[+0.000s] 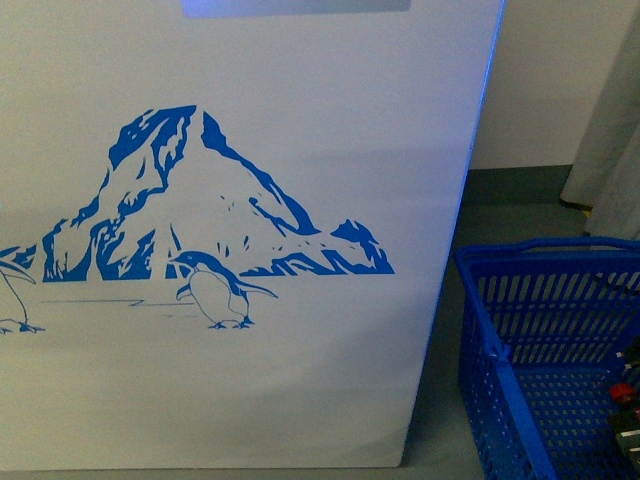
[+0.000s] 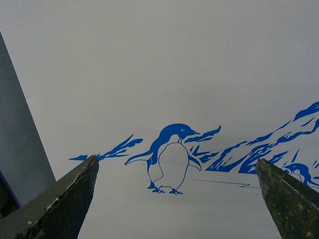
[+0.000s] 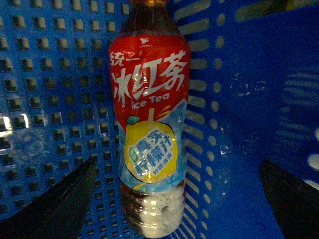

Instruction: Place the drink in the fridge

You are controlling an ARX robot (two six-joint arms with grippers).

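The drink (image 3: 149, 99), a clear bottle of amber tea with a red label and white Chinese characters, lies inside the blue basket (image 3: 50, 74) in the right wrist view. Its cap end is cut off by the picture's edge. My right gripper (image 3: 178, 169) is open, with one dark finger on each side of the bottle's base end and not touching it. The fridge (image 1: 300, 380) fills the front view as a white wall with a blue mountain and penguin graphic. My left gripper (image 2: 177, 164) is open, facing that white wall (image 2: 159, 74) with nothing between its fingers.
The blue basket (image 1: 495, 340) stands on the grey floor just right of the fridge's corner. Something small and red (image 1: 622, 392) shows inside it, too small to identify. A grey display (image 1: 295, 6) is at the fridge's top. A pale wall and curtain (image 1: 610, 130) lie behind.
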